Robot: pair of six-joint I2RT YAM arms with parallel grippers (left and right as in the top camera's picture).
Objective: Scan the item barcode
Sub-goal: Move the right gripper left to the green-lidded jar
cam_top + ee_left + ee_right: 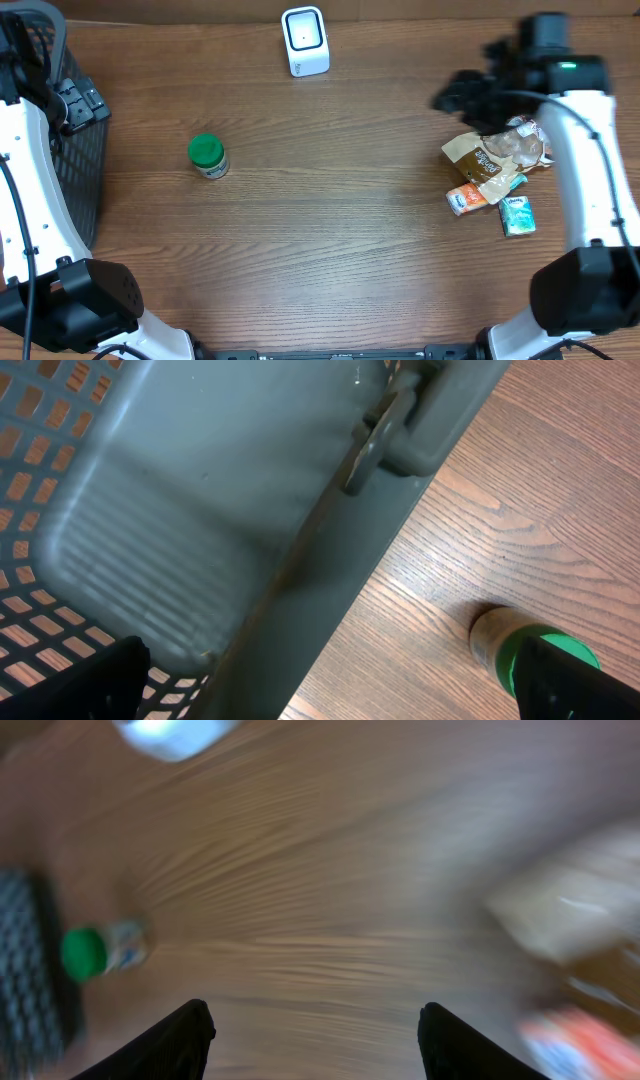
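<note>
The white barcode scanner [305,40] stands at the table's back centre and shows blurred in the right wrist view [170,732]. A green-lidded jar [207,155] stands alone at the left centre. A brown pouch [490,155], an orange box [468,197] and a teal packet [517,215] lie together at the right. My right gripper [447,97] hovers just left of and behind that pile, open, with only bare wood between its fingers [185,1040]. My left gripper [80,105] is open over the basket's rim, with the jar [520,645] beside its right finger [570,680].
A dark grey mesh basket [70,170] fills the left edge of the table, and its rim and handle [390,430] cross the left wrist view. The right wrist view is motion-blurred, with the jar [100,950] at its left and the pouch [570,915] at its right.
</note>
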